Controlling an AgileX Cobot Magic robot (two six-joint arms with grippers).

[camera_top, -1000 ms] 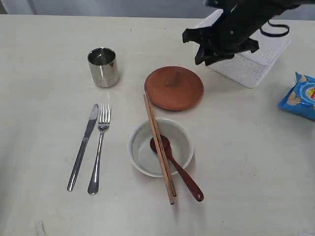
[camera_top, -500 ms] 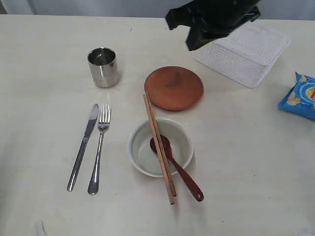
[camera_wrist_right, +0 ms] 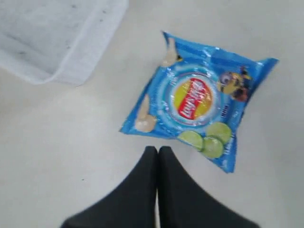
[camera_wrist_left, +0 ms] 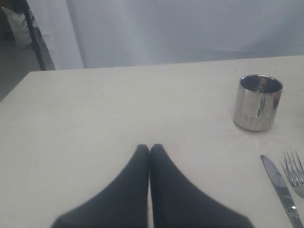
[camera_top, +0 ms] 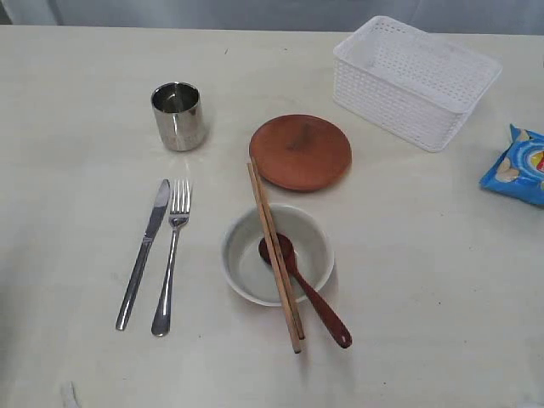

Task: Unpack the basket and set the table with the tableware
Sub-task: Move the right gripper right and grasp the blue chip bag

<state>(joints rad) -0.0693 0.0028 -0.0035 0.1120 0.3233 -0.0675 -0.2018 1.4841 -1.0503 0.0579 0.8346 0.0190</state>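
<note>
Left wrist view, left pincer closed near cup, right wrist view, right pincer closed by chip bag

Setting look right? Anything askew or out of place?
Mostly tidy. The chopsticks lie slanted across the bowl, crossing the spoon, whose handle sticks out over the rim. A stray blue chip bag sits on the table near the basket. Nothing spilled or damaged.
</note>
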